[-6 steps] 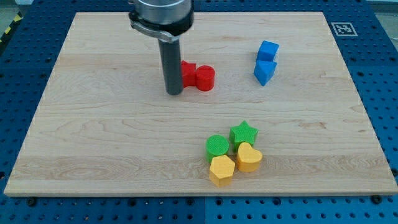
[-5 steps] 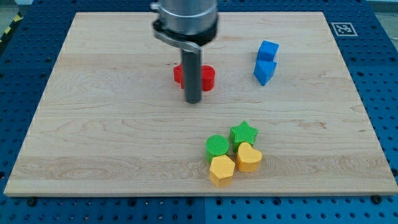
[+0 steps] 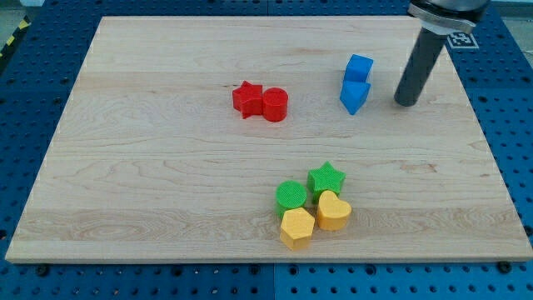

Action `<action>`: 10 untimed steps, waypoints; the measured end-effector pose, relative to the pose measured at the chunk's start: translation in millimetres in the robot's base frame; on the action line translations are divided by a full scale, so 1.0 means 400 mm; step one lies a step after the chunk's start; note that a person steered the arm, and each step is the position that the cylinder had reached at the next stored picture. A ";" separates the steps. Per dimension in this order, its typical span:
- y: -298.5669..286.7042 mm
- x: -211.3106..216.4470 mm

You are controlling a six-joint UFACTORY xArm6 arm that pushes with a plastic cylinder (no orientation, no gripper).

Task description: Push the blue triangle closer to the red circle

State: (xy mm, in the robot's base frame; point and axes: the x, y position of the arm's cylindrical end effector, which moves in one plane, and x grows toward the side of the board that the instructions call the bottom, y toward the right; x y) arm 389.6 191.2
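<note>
The blue triangle (image 3: 354, 96) lies in the upper right of the wooden board, touching a blue cube (image 3: 360, 67) just above it. The red circle (image 3: 275, 105) sits near the board's middle top, touching a red star (image 3: 247, 98) on its left. My tip (image 3: 405, 102) rests on the board to the right of the blue triangle, a short gap away and not touching it. The rod rises from it toward the view's top right.
A cluster of a green circle (image 3: 291, 196), a green star (image 3: 326, 177), a yellow heart (image 3: 333, 211) and a yellow hexagon (image 3: 296, 227) sits at lower centre. A marker tag (image 3: 460, 38) is at the board's top right corner.
My tip has swept from just left of the red star, across in front of the red blocks, to the right of the blue triangle. No block has moved.
</note>
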 end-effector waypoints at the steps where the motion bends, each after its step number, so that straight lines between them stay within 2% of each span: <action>1: -0.062 -0.006; 6: -0.323 0.004; 7: -0.328 -0.027; 8: -0.354 -0.107; 9: -0.369 -0.122; 10: -0.315 -0.171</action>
